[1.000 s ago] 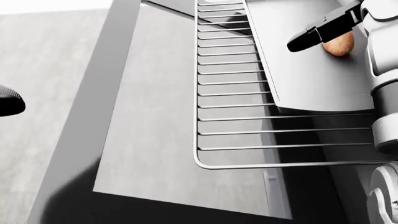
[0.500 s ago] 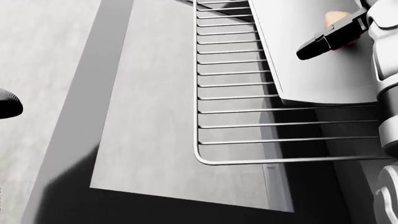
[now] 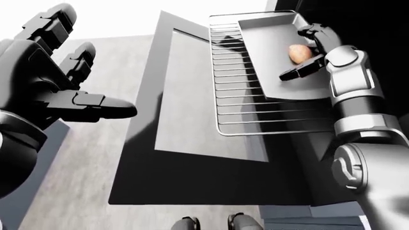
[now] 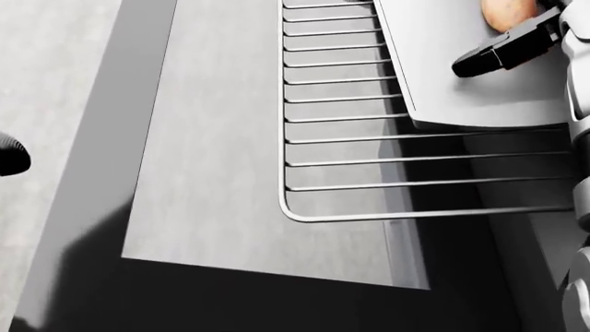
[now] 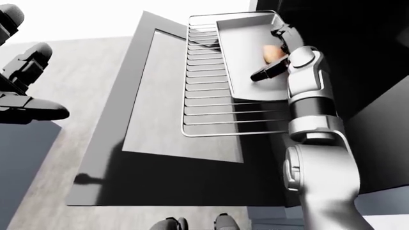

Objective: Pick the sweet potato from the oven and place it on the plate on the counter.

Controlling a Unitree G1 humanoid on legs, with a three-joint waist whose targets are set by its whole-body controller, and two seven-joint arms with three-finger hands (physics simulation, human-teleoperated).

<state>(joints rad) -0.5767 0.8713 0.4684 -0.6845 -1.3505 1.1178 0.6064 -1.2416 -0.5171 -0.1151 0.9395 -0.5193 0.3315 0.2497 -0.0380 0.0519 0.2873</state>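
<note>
One sweet potato (image 3: 298, 53) is seen, a smallish orange-tan lump with a smooth, slightly mottled skin. It's sat on a single grey baking tray (image 3: 272, 57), toward the tray's upper right in the left-eye view. The tray is carried by one wire oven rack (image 3: 246, 100), pulled out over the dropped-open oven door (image 3: 185, 105).

The right hand (image 3: 309, 51) is placed right around the potato: one dark finger (image 3: 300, 72) is stretched out just below it and the others are curled above it. The fingers are spread, not clamped, so nothing is gripped; whether the potato is actually touched can't be told.

The left hand (image 3: 61, 81) is held well apart at the left of the view, over the grey floor (image 3: 96, 158), fingers splayed and empty.
</note>
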